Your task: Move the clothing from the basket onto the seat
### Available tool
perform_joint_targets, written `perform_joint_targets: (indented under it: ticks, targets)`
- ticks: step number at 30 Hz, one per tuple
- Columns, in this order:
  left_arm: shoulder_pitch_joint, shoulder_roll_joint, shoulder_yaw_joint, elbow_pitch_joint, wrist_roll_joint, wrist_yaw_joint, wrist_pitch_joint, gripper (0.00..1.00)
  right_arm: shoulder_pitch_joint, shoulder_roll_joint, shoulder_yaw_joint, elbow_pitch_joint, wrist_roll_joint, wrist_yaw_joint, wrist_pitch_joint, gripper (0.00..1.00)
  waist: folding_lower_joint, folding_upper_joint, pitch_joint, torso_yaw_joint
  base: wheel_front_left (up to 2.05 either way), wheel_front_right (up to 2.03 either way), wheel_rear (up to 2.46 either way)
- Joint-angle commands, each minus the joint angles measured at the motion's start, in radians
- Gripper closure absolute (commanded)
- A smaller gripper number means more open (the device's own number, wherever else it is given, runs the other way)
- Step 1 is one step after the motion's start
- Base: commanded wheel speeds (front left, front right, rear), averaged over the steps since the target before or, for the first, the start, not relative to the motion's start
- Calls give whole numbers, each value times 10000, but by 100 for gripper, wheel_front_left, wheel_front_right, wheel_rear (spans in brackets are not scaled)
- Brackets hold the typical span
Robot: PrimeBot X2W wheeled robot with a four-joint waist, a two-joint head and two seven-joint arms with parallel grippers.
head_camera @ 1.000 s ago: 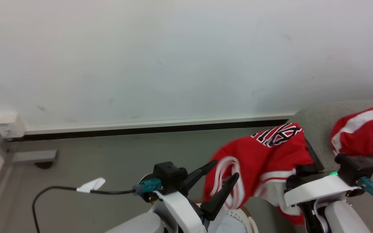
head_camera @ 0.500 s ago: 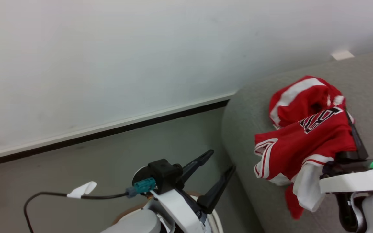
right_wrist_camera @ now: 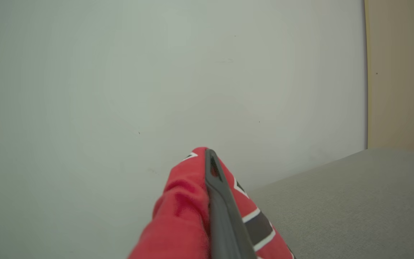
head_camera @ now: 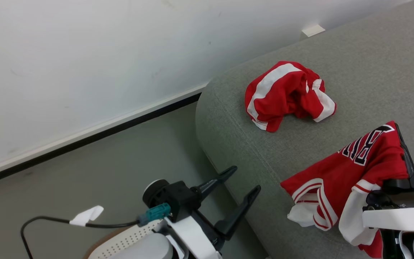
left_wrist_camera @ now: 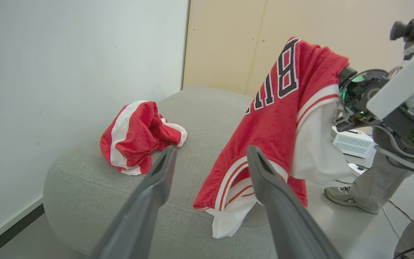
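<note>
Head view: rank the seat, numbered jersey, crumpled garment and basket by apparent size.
1. seat
2. numbered jersey, though it hangs nearer the camera
3. crumpled garment
4. basket, cut off by the frame edge, so unsure

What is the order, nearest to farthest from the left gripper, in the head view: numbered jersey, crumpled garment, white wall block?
1. Numbered jersey, to the right.
2. Crumpled garment, on the seat.
3. White wall block, behind the seat.
</note>
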Motion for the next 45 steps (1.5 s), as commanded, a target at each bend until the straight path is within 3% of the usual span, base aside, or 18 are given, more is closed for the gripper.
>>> perform_joint_targets:
  ticks: [1,9,14,20,29,37,44,45]
  targets:
    - [105,64,28,50,105,-26,1,0,44,-11,-2,-85,-30,-23,-50,100,-1,-1,104,-74,0,0,0]
    - [139,103,160,130,228,-141,0,0,-800,96,-129,-322,-334,-23,100,100,-1,-1,367,-83,0,0,0]
    - [-24,314,164,-34,270,-165,130,0,-2085,-101,-650,-252,-612,-23,560,100,-1,-1,885,292,0,0,0]
    - [-253,970,254,-615,371,-204,422,0,-3983,-334,-1808,358,-798,-23,1452,100,-1,-1,2017,838,0,0,0]
    - [-618,2114,614,-1710,449,-244,794,0,-6003,-1403,-3584,1559,-1615,-23,2422,100,-1,-1,3969,1676,0,0,0]
    - [-959,2749,856,-2395,549,-299,924,0,-6037,-2394,-4458,3330,-3228,-23,2798,100,-1,-1,5163,2263,0,0,0]
    - [-991,2836,846,-2765,584,-249,928,0,-5485,-2034,-4949,5743,-4717,-23,3771,100,-1,-1,5378,2528,0,0,0]
    - [-985,2844,859,-2777,579,-218,914,0,-5502,-1999,-5127,5987,-4950,-23,4015,89,-1,-1,5377,2547,0,0,0]
